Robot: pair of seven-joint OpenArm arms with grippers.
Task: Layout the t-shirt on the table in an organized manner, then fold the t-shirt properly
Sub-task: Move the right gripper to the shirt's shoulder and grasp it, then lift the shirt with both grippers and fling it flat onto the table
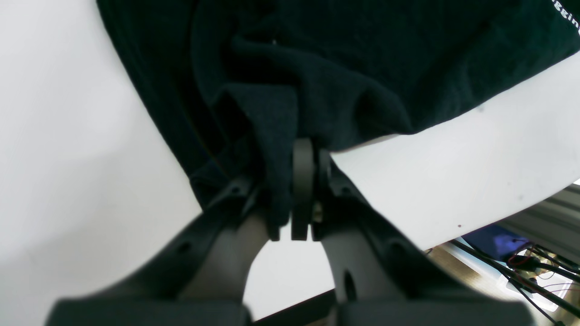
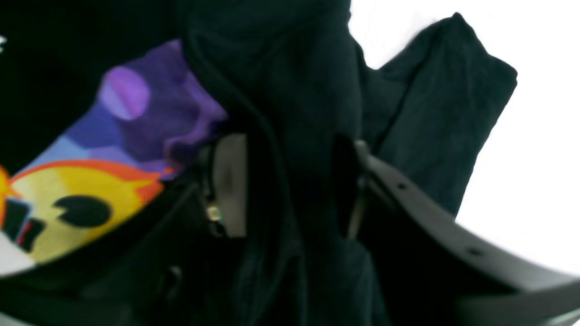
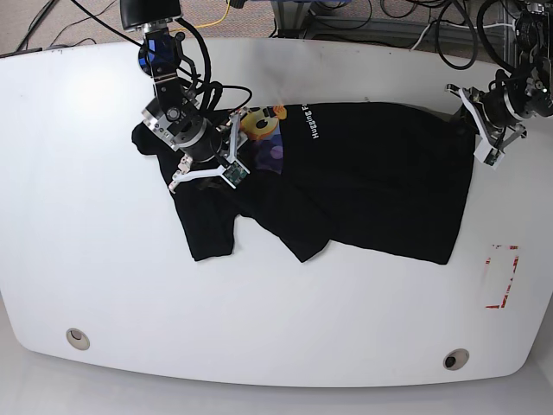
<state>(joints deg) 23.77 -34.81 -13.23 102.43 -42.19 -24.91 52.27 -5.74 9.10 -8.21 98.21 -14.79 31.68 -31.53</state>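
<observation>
White glossy table (image 3: 104, 277), curved edges, fills base view; two metal-ringed holes (image 3: 78, 338) near front edge, red tape rectangle (image 3: 500, 277) at its right side. Cables (image 3: 432, 30) and floor beyond far edge (room detail blurred). Black t-shirt (image 3: 380, 181) spread across table middle, cartoon print (image 3: 263, 130) toward view's left, sleeve rumpled there. Left gripper (image 1: 302, 190) pressed together, pinching shirt edge at view's right. Right gripper (image 2: 290, 185) part-spread, jaws either side of bunched black cloth beside print; grip not certain.
</observation>
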